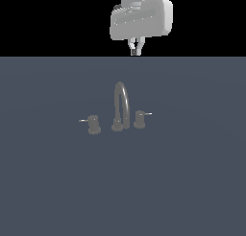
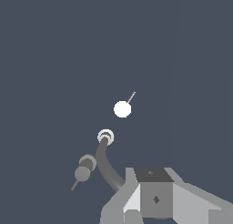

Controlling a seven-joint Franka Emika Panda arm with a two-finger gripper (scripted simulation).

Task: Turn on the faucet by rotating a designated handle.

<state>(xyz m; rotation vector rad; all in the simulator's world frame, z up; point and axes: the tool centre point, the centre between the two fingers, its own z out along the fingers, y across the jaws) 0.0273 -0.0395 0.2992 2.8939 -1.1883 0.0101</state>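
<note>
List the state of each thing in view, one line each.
gripper: raised above and behind the faucet, touching nothing, jaws nearly together.
faucet: upright, spout arched, no water showing.
handle: upright, untouched, pin pointing toward the exterior view's right.
twin knob: upright, untouched, pin pointing toward the exterior view's left.

Standing on the flat slate-blue surface [image 1: 192,182]: small grey-brown metal faucet [image 1: 120,105], arched spout between two knobs. At the exterior view's right, just beside the spout base, the stubby cylindrical handle [image 1: 140,119]; at its left, the twin knob [image 1: 93,124]. High above and behind, well apart, the pale gripper [image 1: 135,50].
</note>
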